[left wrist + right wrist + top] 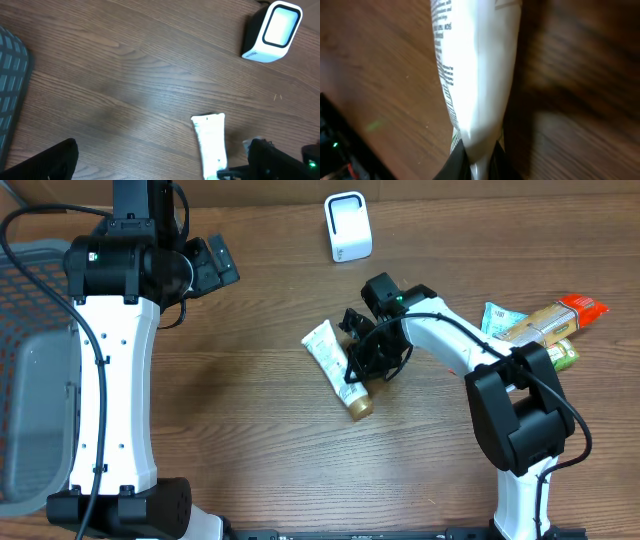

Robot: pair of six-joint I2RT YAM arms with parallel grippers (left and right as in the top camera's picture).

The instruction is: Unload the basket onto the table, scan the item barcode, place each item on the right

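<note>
Right claw (362, 360) pinches the white soft plastic squeeze tube (325, 350) lying on the brown wooden bench (250, 430), just robot-side of the white box-shaped barcode scanner (348, 226).
The tube looks light, squashy and slick; a firm nip near its stiffer gold cap (360, 408) end should resist buckling. Left claw (215, 262) gapes wide, well left of the scanner.
</note>
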